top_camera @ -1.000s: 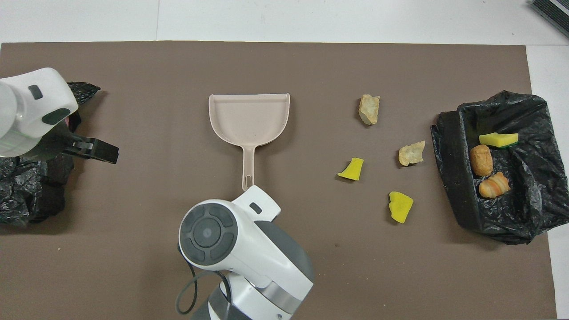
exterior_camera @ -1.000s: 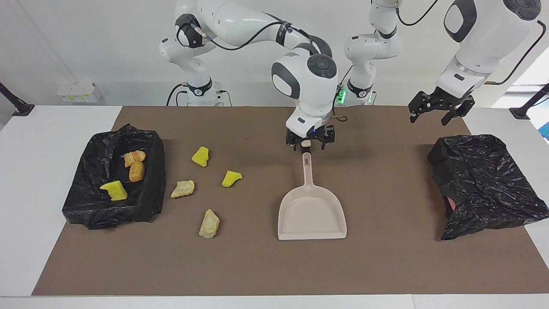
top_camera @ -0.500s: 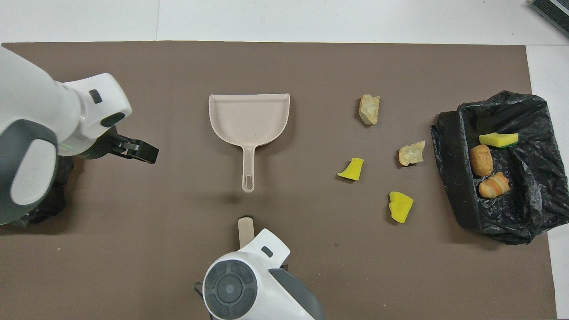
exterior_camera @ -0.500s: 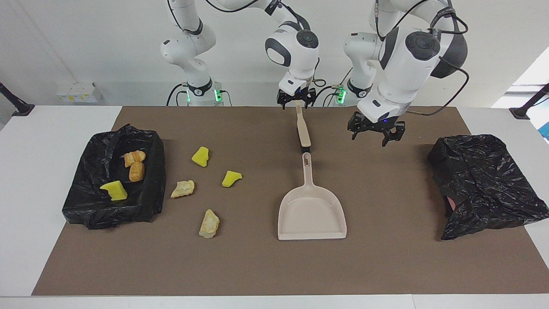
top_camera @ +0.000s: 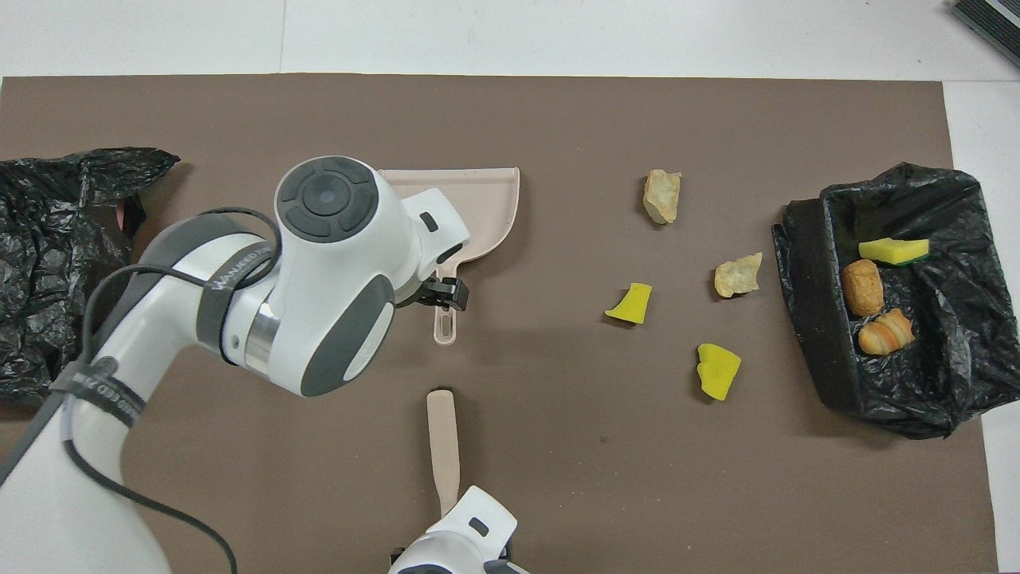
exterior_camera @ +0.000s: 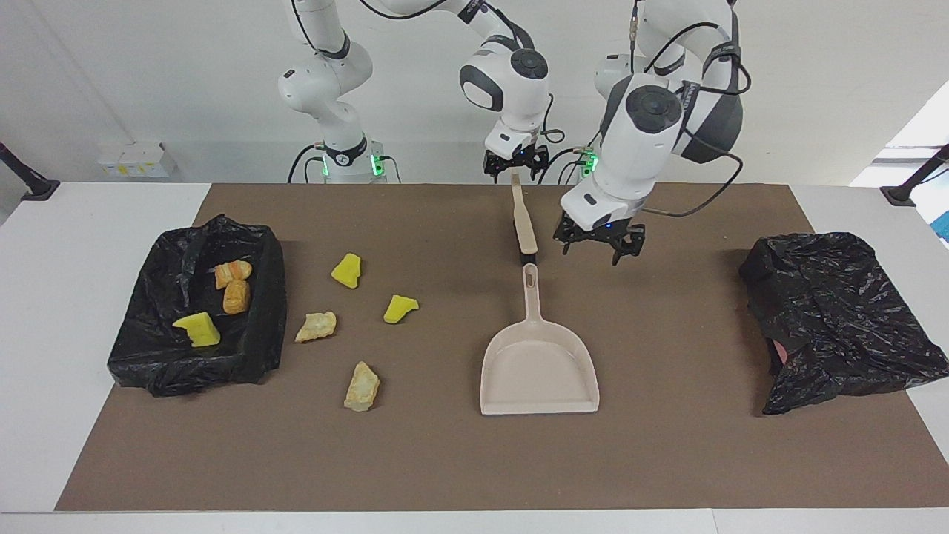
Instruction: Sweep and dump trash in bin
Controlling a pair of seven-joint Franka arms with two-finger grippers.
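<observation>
1. Right gripper (exterior_camera: 514, 172): up in the air over the brown mat (exterior_camera: 667, 460), jaws open above the handle end of a brush (exterior_camera: 523, 222).
2. Brush: beige handle, dark bristle end, lying slightly angled on bare mat just off the end of the dustpan handle, apart from it in the overhead view.
3. Left gripper (exterior_camera: 594, 252): jaws apart, gripping nothing, raised just beside the dustpan handle, toward the left arm's end from it. Covers part of the handle in the overhead view; no contact in the facing view.
4. Dustpan (exterior_camera: 539, 371): beige, flat on the mat mid-table, handle toward the robots, open mouth away from them, nothing in it.
5. Trash (exterior_camera: 362, 386): seven pieces.
   - Four loose on the mat between dustpan and bin: two yellow (exterior_camera: 346, 270) (exterior_camera: 400, 308), two tan (exterior_camera: 316, 326) (top_camera: 662, 195). All apart from one another; one tan lump farthest from the robots.
   - Three already inside the bin: one yellow wedge (exterior_camera: 196, 329), two golden-brown lumps (exterior_camera: 233, 272) (exterior_camera: 236, 297) close together.
6. Bin (exterior_camera: 270, 311): lined with black plastic, at the right arm's end of the table, on the mat edge.
7. Black bag (exterior_camera: 838, 311): crumpled heap at the left arm's end, well apart from dustpan and grippers.
</observation>
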